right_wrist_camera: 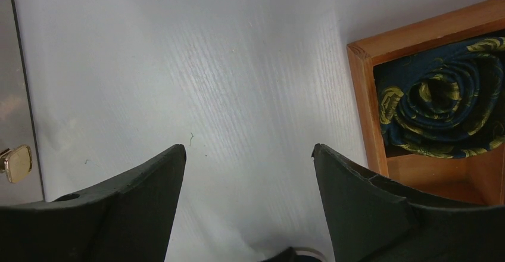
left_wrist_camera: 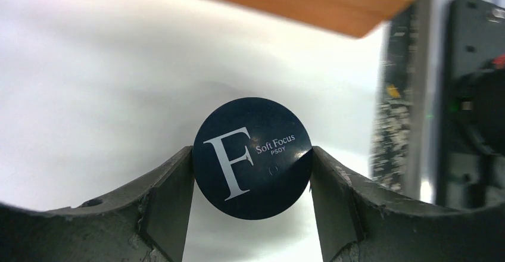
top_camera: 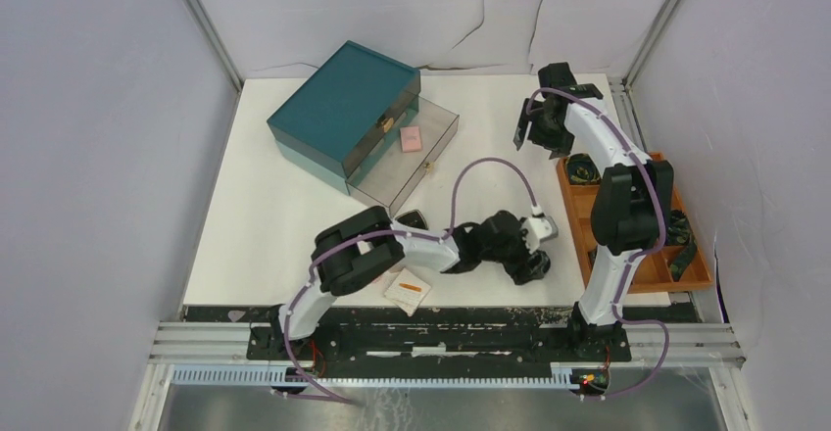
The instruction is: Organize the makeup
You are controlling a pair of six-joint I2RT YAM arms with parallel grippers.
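In the left wrist view my left gripper (left_wrist_camera: pixel 252 150) is shut on the dark-blue round "F" tin (left_wrist_camera: pixel 250 172), one finger pressed against each side of it, over the white table. From above, the left gripper (top_camera: pixel 534 263) sits low near the front, left of the orange tray, and hides the tin. My right gripper (top_camera: pixel 545 135) hangs open at the back right; between its fingers (right_wrist_camera: pixel 248 149) there is only bare table. A pink square (top_camera: pixel 411 138) lies in the clear drawer (top_camera: pixel 431 127). A black compact (top_camera: pixel 412 219) and a white pad (top_camera: pixel 407 291) with a thin red stick lie by the left arm.
The teal drawer box (top_camera: pixel 343 108) stands at the back left with its clear drawer pulled out toward the middle. The orange compartment tray (top_camera: pixel 566 191) with dark rolled bundles (right_wrist_camera: pixel 440 101) runs along the right side, its corner (left_wrist_camera: pixel 333 6) just beyond the tin.
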